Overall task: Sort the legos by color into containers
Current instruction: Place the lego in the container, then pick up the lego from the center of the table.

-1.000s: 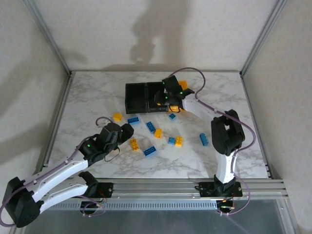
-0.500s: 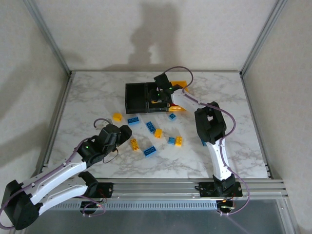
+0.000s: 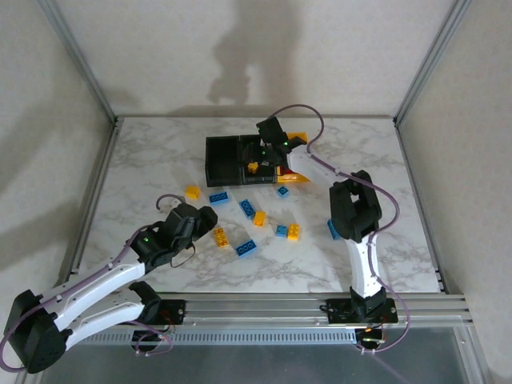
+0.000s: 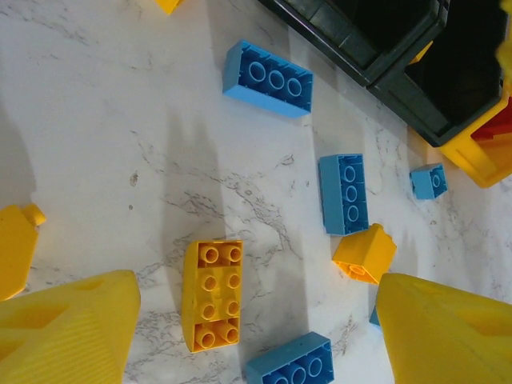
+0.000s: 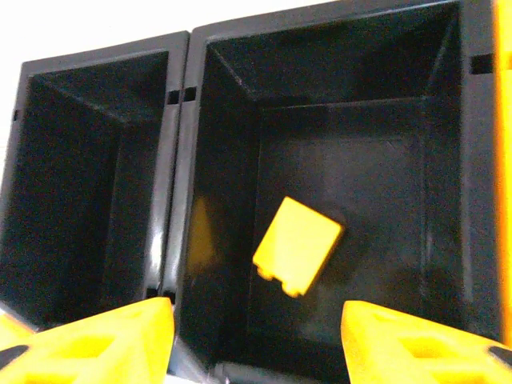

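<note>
**Right tool [image 5: 256, 340] parted over the middle black plastic bin [image 5: 384, 200], small yellow plastic brick [image 5: 296, 244] loose inside**

Down through the right wrist camera: two blunt yellow fingers [image 5: 104, 336] well apart at the lower edge, nothing between them. Past them the brick, tilted and slightly blurred, clear of both fingers against the bin's dark floor. Cannot tell whether lying there or in the air. To the left, joined wall to wall, the second black bin [image 5: 80, 184].

From overhead, far less of that interior, with the black wrist covering part of the middle bin. Shown instead: the whole row, with the yellow-orange plastic bin [image 3: 294, 178] at its right end. In front of the row, loose blue and yellow bricks [image 3: 247, 208] scattered over the white marbled table [image 3: 144, 160]. Among them, one blue brick [image 3: 330, 230] half behind the right arm [image 3: 356, 216].

Left tool [image 4: 254, 308] low over that scatter, yellow fingers wide apart, gripping nothing. Below the gap, close up from the left wrist, an oblong yellow brick [image 4: 212, 294] with eight studs, flat on the table. Beyond it, two oblong blue bricks [image 4: 268, 78], and just beside the nearer one a small yellow piece [image 4: 364, 254] tipped on its side. Also from that wrist: a patch of red [image 4: 500, 120] inside the yellow-orange bin.
</note>
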`<action>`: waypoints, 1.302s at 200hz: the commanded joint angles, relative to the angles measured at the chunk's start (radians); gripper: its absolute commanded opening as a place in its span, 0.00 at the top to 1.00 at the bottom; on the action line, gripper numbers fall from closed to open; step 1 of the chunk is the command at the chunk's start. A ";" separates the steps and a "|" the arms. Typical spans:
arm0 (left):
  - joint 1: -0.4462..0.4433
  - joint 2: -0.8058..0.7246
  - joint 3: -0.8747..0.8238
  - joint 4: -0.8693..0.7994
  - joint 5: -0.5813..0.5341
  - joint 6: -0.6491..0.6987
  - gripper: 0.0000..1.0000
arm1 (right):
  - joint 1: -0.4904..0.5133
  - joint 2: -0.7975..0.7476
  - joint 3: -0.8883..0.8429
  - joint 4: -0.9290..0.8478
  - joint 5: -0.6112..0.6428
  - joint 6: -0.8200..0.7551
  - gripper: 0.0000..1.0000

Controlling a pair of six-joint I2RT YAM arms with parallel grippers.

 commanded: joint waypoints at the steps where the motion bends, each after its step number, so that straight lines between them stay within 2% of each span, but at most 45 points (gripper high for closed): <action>1: 0.010 0.005 0.017 0.014 0.002 0.017 0.22 | 0.032 -0.142 -0.105 0.001 0.003 -0.027 0.43; 53: 0.025 0.023 -0.022 0.144 0.104 0.018 0.21 | 0.111 -0.356 -0.446 0.010 0.028 -0.034 0.42; 99: 0.033 0.041 -0.031 0.206 0.165 0.033 0.21 | 0.199 -0.411 -0.624 0.039 0.043 0.043 0.41; 138: 0.038 0.003 -0.033 0.185 0.166 0.041 0.21 | 0.225 -0.381 -0.674 0.086 0.035 0.099 0.41; 260: 0.061 -0.055 -0.088 0.158 0.146 0.010 0.21 | 0.234 -0.267 -0.635 0.109 0.020 0.111 0.42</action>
